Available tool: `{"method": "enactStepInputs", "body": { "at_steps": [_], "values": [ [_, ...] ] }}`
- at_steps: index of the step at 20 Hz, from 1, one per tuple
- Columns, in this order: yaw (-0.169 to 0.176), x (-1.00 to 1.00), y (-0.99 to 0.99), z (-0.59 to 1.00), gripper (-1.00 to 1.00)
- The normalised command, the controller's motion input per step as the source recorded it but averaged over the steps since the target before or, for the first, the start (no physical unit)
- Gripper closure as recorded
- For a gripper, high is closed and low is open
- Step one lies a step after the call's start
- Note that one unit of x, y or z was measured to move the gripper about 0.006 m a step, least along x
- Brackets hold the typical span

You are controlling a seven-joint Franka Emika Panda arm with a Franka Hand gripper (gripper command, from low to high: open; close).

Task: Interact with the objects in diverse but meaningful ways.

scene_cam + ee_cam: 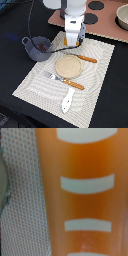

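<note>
My gripper [74,44] is down on the woven placemat [35,82], just behind the tan round plate [69,66]. The yellow-orange bread loaf [85,203], with white stripes, fills the wrist view at very close range. In the exterior view the gripper hides almost all of it. My fingers do not show in the wrist view, so their state is unclear. A grey-blue pot [36,47] stands at the mat's corner on the exterior view's left, with something red inside [41,47]. An orange-handled knife [82,58] and fork [65,80] lie beside the plate.
A white utensil [67,101] lies at the mat's near edge. A toy stove board [95,20] with black burners sits at the back, with a second pot [122,17] on the exterior view's right. The arm's black cable [30,22] hangs over the back left.
</note>
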Motion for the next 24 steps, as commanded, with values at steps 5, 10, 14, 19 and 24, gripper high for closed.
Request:
{"method": "enactStepInputs", "body": {
  "at_steps": [5, 10, 14, 19, 24],
  "values": [
    [0.046, -0.01, 0.00, -0.16, 1.00],
    [0.045, 0.00, 0.00, -0.03, 1.00],
    [0.019, 0.13, 0.08, 0.53, 1.00],
    [-0.008, 0.26, 0.15, 1.00, 1.00],
    [-0.037, 0.41, -0.09, 0.87, 1.00]
  ]
}}
